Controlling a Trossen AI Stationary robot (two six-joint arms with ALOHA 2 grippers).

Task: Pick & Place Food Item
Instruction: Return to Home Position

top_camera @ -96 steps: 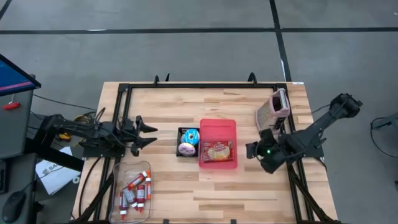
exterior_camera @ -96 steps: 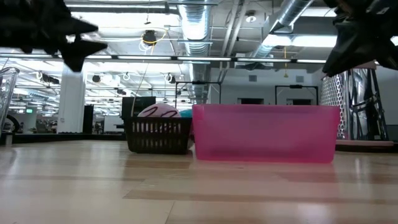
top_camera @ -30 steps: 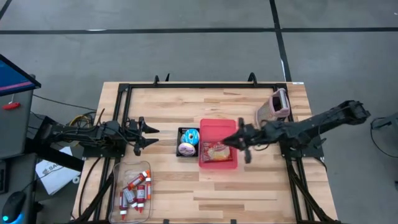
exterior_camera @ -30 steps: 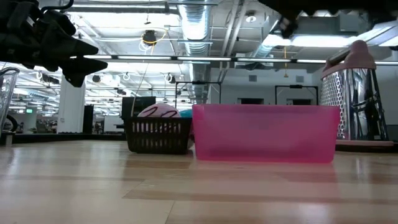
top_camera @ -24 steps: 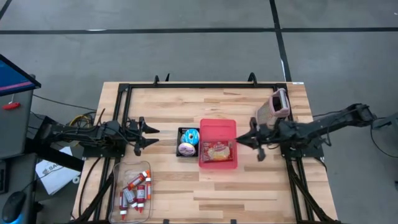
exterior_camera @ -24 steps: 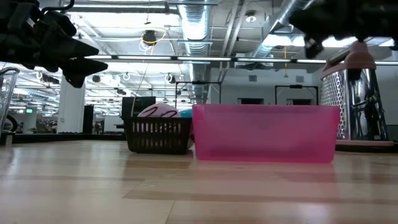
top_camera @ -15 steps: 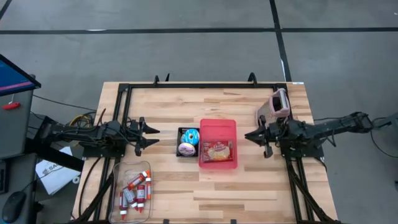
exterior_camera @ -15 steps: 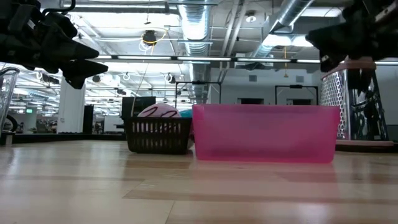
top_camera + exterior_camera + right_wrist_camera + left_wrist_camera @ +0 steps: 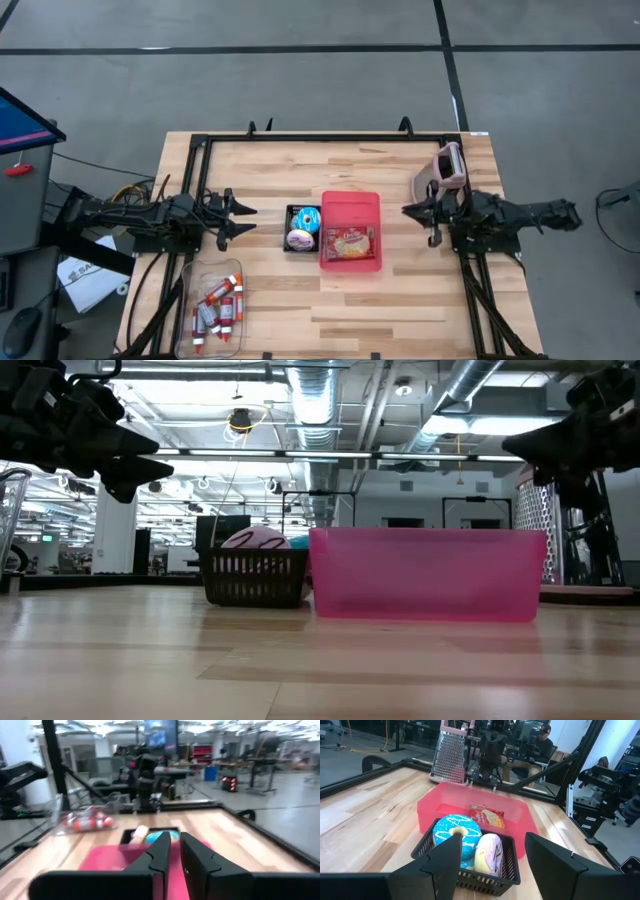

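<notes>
A food packet (image 9: pixel 348 242) lies flat on the floor of the pink bin (image 9: pixel 350 197) at the table's middle. Next to the bin on its left stands a black basket (image 9: pixel 289 228) with a blue iced donut (image 9: pixel 308 217) and a pink one (image 9: pixel 299 239). My left gripper (image 9: pixel 243 220) hangs open and level, left of the basket, with nothing between its fingers (image 9: pixel 445 860). My right gripper (image 9: pixel 410 212) is shut and level, right of the bin and clear of it; its own view shows its fingers (image 9: pixel 161 851) close together, pointing at the bin.
A metal grater (image 9: pixel 441 172) with a pink top stands at the far right, just beyond my right gripper. A clear tray (image 9: pixel 188 300) with several red tubes sits at the near left. Bare wood lies along the near and far edges.
My right gripper has risen a little and has stayed shut. The packet, bin and basket have kept their places.
</notes>
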